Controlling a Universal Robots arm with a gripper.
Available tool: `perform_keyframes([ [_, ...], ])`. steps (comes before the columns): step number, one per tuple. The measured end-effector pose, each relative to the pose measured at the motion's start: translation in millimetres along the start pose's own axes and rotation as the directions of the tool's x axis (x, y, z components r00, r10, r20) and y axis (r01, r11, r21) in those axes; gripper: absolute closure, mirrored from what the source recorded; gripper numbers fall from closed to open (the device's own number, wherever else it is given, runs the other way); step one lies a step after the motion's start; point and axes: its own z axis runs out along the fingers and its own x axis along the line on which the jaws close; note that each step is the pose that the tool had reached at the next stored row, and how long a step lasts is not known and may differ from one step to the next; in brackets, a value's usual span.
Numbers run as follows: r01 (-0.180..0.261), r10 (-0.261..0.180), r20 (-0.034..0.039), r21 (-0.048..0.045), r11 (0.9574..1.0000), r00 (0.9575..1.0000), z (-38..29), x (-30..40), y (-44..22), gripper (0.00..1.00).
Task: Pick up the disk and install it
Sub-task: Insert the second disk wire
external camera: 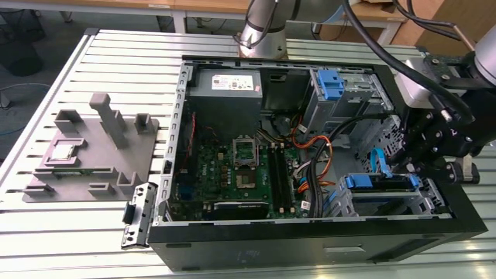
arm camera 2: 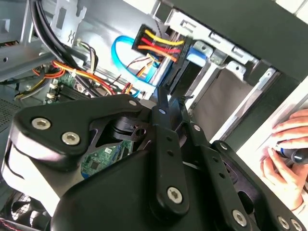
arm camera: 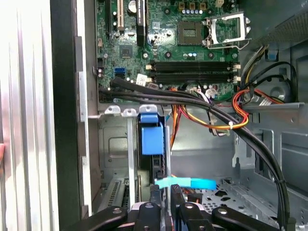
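Black gripper linkages [arm camera: 163, 190], bolted with silver screws, are crowding the foreground in both wrist views. They are reaching into the drive cage at the open computer case's [external camera: 166, 192] front corner. Whether the gripper is clamped or released, I cannot tell.

The disk [external camera: 380, 182] is sitting in that cage, at the exterior view's lower right, right at the gripper. Its blue plastic rail end [arm camera: 152, 137] is facing out in the first wrist view. A pale blue flat data cable [arm camera: 185, 183] is curling just beside it.

A white label is showing on the grey power supply [external camera: 225, 84], its print too small to read.

The case is lying on its side on a bench [external camera: 46, 244] of slotted aluminium profile, with wooden tables behind. A green motherboard [external camera: 232, 174] is lying exposed on the case floor. Bundled black, red, orange and yellow wires [arm camera: 226, 113] are crossing above it.

A matte grey block fixture [external camera: 93, 151] with upright posts is resting on the bench right beside the case. In the second wrist view, a person's hand [arm camera 2: 286, 159] is gripping a blue-and-black tool outside the case.
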Motion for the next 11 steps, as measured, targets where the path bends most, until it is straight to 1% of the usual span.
perform_keyframes([
  [6,0.0,0.0,0.0,-0.0011,1.0,1.0,0.7,-1.0,-17.3,0.76],
  [11,0.0,0.0,-0.0004,-0.0046,1.0,1.0,4.1,-1.9,-29.2,0.76],
])
